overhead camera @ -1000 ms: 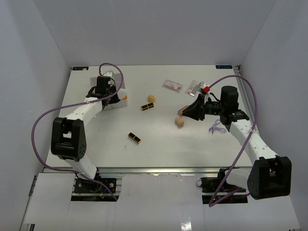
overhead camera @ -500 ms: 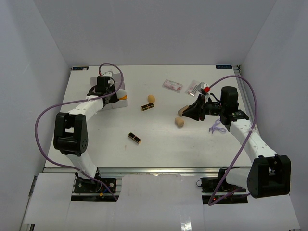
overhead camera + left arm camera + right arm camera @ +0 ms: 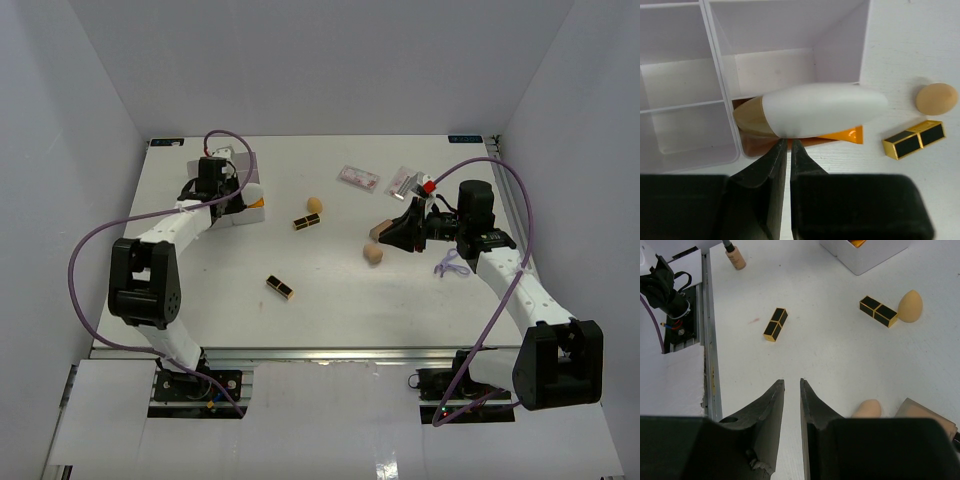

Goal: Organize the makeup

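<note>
while the left claw (image 3: 788, 150) hangs closed, the orange tube (image 3: 810, 112) lies across the white box (image 3: 715, 60).

you get bright, even overhead light and soft, faint shadows; the white table (image 3: 330, 290) looks washed out, and the near fingers blur in both wrist views.

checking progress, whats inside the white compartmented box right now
One white item with a gold-tan end lies slanted over an orange tube in a front compartment of the white compartmented box, both sticking over the wall. The other visible compartments look empty. The floor beneath the tube is hidden.
</note>
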`<act>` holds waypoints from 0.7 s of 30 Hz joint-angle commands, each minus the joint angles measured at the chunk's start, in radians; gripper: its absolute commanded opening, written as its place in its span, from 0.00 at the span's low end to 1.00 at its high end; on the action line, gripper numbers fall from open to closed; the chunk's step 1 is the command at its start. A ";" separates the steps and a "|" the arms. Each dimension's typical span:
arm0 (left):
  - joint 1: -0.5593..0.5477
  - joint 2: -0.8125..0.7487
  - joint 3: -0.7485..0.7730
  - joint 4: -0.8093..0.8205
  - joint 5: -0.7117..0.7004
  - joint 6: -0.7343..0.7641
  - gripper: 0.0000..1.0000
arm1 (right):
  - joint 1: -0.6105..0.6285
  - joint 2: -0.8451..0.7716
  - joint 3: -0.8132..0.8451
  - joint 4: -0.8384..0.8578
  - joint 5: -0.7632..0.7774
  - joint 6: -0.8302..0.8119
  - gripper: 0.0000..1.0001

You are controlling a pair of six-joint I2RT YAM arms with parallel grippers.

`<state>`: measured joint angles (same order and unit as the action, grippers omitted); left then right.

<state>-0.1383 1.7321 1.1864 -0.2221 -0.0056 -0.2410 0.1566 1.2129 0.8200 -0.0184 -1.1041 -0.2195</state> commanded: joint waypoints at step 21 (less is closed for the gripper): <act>0.006 -0.092 0.131 -0.067 0.251 0.007 0.40 | -0.020 0.001 -0.002 0.038 -0.035 -0.011 0.26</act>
<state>-0.1383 1.6033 1.2432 -0.2731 0.2004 -0.2559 0.1492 1.2129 0.8200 -0.0181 -1.1103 -0.2198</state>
